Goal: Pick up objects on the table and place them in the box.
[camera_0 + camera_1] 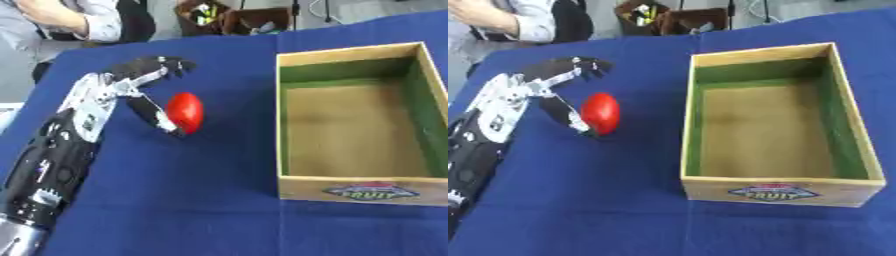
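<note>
The left hand (131, 87) is open around the shiny red round object (185, 112), ready to grab it. The empty wooden box (289, 150) waits at three o'clock.

Red object (185, 112), blue tablecloth (175, 200), tan box (772, 190) with green inner walls

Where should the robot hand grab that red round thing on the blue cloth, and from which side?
Probably across the widest middle of the red object, coming from its left, where the left robot hand already sits with thumb beside it and fingers arched above. Its smooth oval shape offers no handle or edge.
</note>
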{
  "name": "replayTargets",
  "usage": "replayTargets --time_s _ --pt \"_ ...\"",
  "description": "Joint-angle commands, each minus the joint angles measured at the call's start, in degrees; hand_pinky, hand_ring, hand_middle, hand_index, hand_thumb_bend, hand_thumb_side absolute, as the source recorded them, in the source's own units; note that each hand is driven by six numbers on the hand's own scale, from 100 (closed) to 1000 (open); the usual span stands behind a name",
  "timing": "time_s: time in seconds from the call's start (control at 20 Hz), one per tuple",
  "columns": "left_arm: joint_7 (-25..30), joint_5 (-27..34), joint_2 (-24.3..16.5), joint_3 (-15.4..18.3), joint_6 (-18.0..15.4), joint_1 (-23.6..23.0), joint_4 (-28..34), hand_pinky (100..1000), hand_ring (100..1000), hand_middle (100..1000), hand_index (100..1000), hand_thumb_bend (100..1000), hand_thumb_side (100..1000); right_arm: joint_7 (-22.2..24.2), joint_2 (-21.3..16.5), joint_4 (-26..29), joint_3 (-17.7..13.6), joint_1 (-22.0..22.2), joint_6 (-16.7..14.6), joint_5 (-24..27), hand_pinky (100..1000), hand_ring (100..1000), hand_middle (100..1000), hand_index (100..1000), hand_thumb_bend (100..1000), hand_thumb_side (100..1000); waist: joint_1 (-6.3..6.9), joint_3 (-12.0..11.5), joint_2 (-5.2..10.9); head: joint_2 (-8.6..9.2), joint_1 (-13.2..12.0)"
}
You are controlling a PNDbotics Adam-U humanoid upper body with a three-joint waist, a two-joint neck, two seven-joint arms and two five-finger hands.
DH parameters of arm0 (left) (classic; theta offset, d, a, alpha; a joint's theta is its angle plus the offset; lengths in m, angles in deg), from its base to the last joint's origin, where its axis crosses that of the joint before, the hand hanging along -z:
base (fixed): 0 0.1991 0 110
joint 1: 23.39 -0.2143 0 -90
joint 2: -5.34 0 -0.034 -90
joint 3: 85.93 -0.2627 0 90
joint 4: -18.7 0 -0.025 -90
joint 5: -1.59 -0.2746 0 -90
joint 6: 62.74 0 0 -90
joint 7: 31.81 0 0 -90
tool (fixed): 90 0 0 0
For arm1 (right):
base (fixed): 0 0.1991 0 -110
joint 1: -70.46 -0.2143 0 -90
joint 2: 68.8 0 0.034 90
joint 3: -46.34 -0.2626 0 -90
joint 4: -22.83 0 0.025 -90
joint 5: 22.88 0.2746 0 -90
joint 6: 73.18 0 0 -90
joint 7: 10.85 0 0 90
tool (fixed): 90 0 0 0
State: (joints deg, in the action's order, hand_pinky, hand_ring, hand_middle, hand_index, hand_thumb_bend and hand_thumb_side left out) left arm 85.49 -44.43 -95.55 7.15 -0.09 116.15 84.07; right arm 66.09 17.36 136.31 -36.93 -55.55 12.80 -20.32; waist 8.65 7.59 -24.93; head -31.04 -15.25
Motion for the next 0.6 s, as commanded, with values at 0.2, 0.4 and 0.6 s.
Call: replayTargets --time_s 0.2,0.4,0.6 --pt "0.18 -2.88 -2.36 0.85 0.3 1.11 -1.64 713 810 842 992 1000 509 0.39 -0.45 1.12 -0.04 -1.22 -0.2 0.18 993 975 534 710 100 520 -0.27 0.27 0.66 1.41 -0.66" --pt "1.04 -3.6 -2.53 1.02 0.81 1.15 -3.05 694 781 773 971 1000 479 0.57 -0.51 1.12 0.05 -1.22 -0.15 0.15 995 977 532 709 100 522 -0.31 0.29 0.26 1.67 -0.99" --pt "3.91 -3.18 -2.64 0.94 1.07 1.16 -3.91 682 749 716 946 1000 453 0.51 -0.58 1.12 0.06 -1.17 -0.03 0.13 995 977 531 708 100 523 -0.4 0.06 0.15 1.42 -1.2"
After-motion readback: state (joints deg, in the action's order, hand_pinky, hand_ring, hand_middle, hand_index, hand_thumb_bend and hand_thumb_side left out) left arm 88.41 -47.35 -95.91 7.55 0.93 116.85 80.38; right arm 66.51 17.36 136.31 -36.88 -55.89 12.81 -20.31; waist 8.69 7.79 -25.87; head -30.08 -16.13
